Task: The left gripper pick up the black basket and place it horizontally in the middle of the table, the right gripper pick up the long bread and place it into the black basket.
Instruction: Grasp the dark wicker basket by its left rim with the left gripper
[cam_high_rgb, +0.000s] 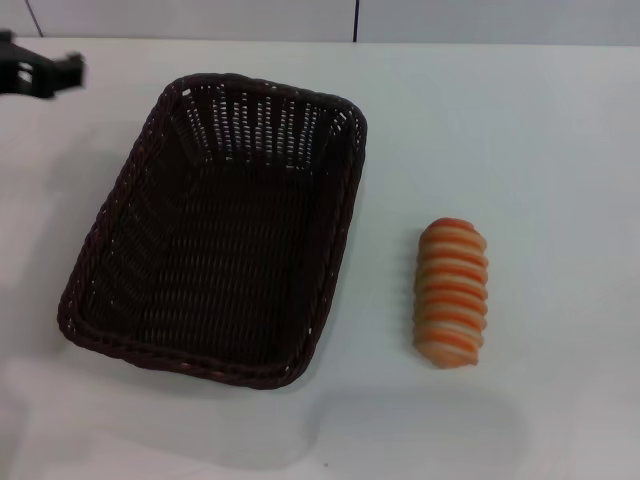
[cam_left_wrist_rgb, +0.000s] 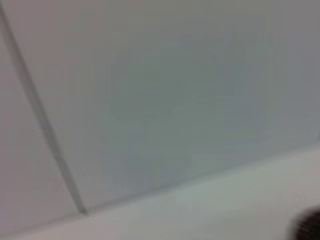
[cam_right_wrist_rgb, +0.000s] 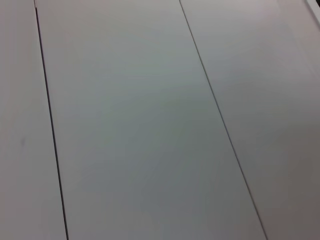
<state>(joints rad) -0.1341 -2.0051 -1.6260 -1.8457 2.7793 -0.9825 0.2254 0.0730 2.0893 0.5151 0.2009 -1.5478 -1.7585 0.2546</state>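
Note:
The black basket (cam_high_rgb: 345, 215) lies empty on the white table (cam_high_rgb: 530, 140), left of centre, its long side running front to back and slightly slanted. The long bread (cam_high_rgb: 452, 292) lies on the table to the right of the basket, striped side up, clear of it. My left gripper (cam_high_rgb: 42, 72) is at the far left edge, above the table and to the left of the basket's far left corner, apart from it. My right gripper is out of view.
A grey panelled wall (cam_high_rgb: 200, 18) with dark seams runs behind the table. The left wrist view shows the wall panels (cam_left_wrist_rgb: 165, 100) and the table's edge, with a dark blur in one corner. The right wrist view shows only wall panels (cam_right_wrist_rgb: 140, 125).

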